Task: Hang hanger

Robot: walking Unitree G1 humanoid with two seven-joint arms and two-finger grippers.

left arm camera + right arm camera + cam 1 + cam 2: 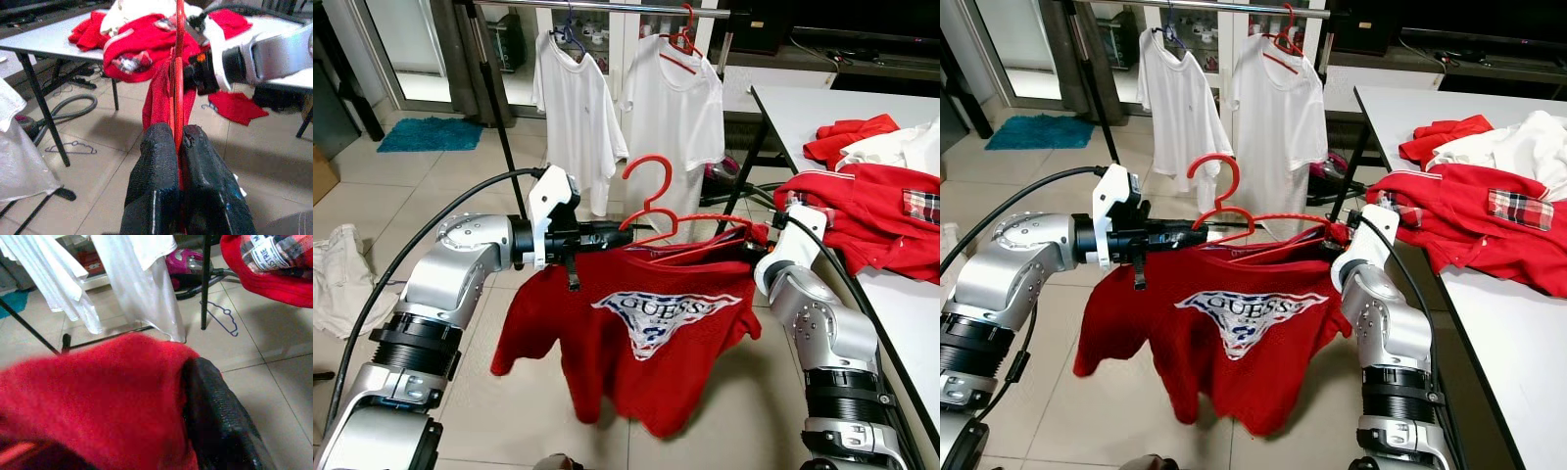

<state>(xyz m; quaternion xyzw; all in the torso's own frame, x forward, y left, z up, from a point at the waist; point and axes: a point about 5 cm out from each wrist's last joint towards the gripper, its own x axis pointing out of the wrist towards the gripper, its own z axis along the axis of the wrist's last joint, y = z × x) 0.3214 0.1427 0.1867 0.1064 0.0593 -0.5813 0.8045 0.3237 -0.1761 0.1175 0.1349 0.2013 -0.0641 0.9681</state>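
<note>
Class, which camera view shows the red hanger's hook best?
The left eye view: the red hanger shows its whole hook. The right eye view matches. The left wrist view shows its wire edge-on between the left gripper fingers.

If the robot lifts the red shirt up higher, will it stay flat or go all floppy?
Probably floppy: the red shirt already droops in folds below the red hanger. It likely swings too, hanging free above the floor. The left gripper pinches the hanger, so that end shouldn't slip.

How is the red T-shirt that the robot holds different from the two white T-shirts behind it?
The red T-shirt has a printed logo; the white T-shirts look plain. The red one is held up between the left gripper and right gripper, while the white ones hang from the rail. All are on hangers.
</note>
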